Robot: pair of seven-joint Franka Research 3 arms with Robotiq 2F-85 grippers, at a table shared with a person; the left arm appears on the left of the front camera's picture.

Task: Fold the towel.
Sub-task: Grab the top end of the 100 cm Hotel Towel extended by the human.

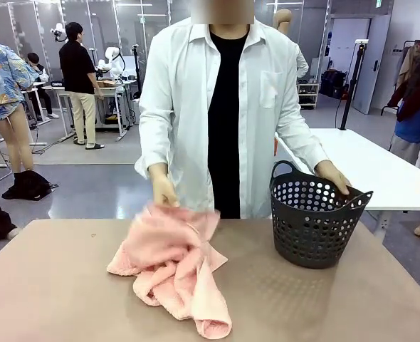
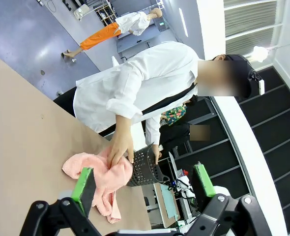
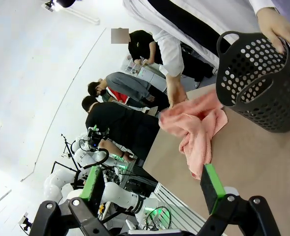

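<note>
Towel point(image 1: 171, 267) lies crumpled lower centre, touched by a person's hand point(image 1: 164, 191); open left end effector point(image 2: 142, 181) and open right end effector point(image 3: 152, 182) should first spread it flat.

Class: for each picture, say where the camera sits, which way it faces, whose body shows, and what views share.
Front: between the arms, facing the person across the table; both their hands show.
Left wrist: on the left arm, along the open left gripper toward the towel.
Right wrist: along the open right gripper, toward towel and basket.
Shared: all show towel, basket.
</note>
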